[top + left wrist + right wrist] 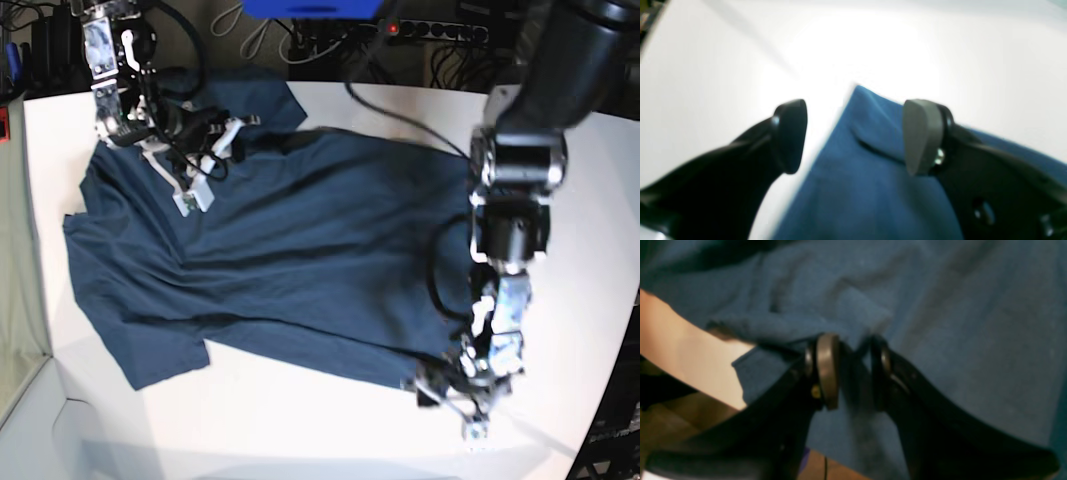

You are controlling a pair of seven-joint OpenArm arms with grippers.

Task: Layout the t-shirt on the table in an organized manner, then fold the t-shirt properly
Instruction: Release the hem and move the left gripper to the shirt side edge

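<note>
Left tool (853, 136) gaping over t-shirt (290, 270) corner, holding nothing, right tool (853, 370) pinching blurred fold.

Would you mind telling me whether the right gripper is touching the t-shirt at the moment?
Touching. The right wrist view shows the right gripper with its jaws pinching a raised fold of the t-shirt, cloth pressed between both pads.

Robotics lab or test bench, judging by two robot arms mounted over a white table (300, 430), with a power strip (440, 32) and tangled cables (250, 35) along the floor at 12 o'clock beyond the table's far edge.
</note>
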